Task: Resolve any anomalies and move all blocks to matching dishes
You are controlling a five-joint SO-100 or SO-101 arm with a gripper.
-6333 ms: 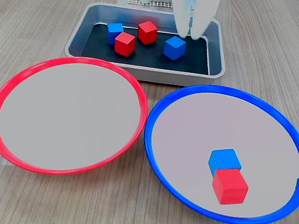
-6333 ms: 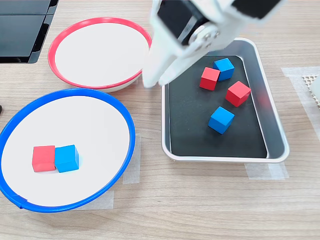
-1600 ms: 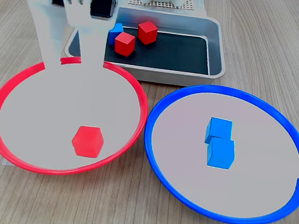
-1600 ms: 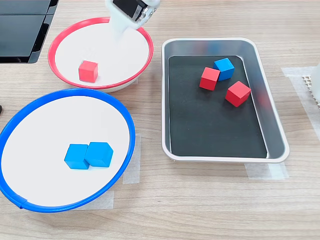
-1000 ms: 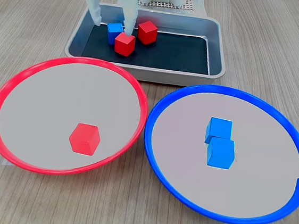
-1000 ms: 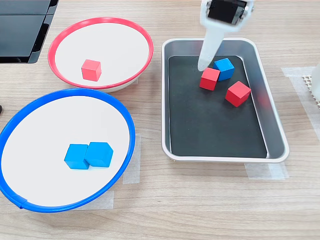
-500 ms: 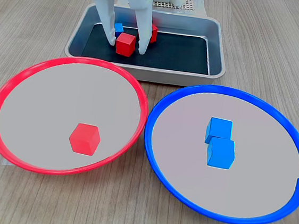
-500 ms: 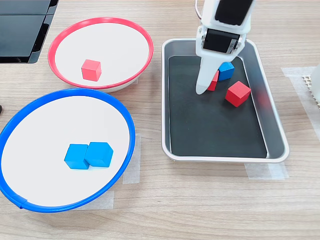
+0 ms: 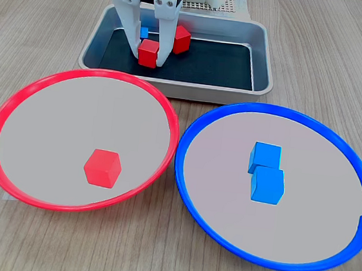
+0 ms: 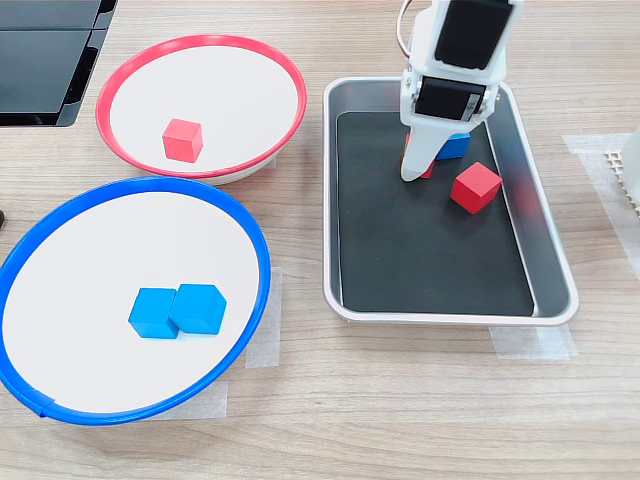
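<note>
Gripper (image 9: 149, 53) clamped on a red block (image 9: 148, 52) in the tray (image 9: 261, 60), top centre of the first exterior view. Another red block (image 9: 102, 167) in the red dish (image 9: 16, 102), two blue blocks (image 9: 267, 172) in the blue dish (image 9: 336, 142).

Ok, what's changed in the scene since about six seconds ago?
The red block from the blue dish now lies in the red dish, and a blue block left the tray for the blue dish. The gripper has come down around a red tray block. Dishes and tray haven't shifted.
</note>
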